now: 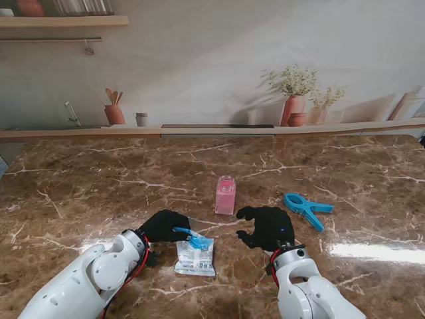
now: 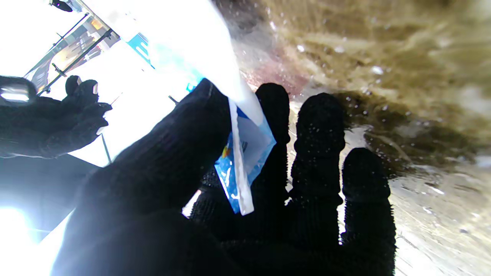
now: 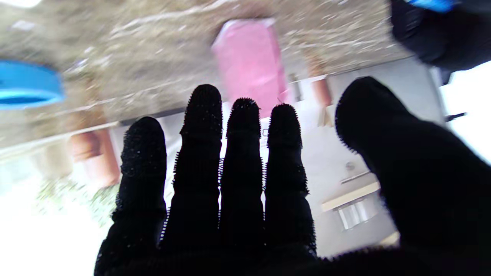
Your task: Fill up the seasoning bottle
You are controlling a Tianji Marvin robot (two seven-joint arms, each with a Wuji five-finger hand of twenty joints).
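Marble table (image 1: 80, 179). Left hand (image 1: 163, 226) pinches the top edge of the seasoning packet (image 1: 195, 255), thumb against fingers; packet lies nearer the robot than the pink seasoning bottle (image 1: 226, 195). Right hand (image 1: 267, 226) empty, fingers extended, just right of the bottle. Blue clip (image 1: 307, 208) farther right.

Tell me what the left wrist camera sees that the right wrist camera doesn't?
Only the left wrist view shows the packet pinched in the left hand, thumb on one side and fingers on the other. Only the right wrist view shows the pink bottle beyond the open right hand, plus a blurry bit of the blue clip. Both show black gloved fingers and the brown marble table.
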